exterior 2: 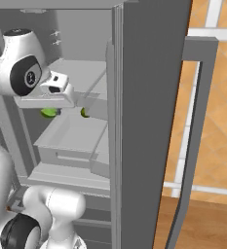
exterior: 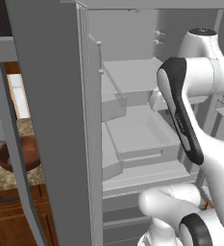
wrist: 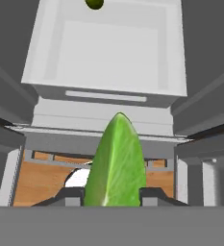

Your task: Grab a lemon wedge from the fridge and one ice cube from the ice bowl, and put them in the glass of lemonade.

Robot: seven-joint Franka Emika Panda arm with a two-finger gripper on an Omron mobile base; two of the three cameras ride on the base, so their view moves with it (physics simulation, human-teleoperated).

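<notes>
Though pinched, lemon wedge between pincer tips.

Open fridge with grey shelves; a small green thing lies in its drawer

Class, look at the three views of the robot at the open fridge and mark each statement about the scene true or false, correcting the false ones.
1. The gripper holds the lemon wedge. True.
2. The fridge doors are shut. False: they stand open, with the arm reaching inside.
3. A brown bowl sits on the counter left of the fridge. True.
4. The wedge is bright red. False: it is green.
5. The white drawer is closed. False: it is pulled out.
</notes>
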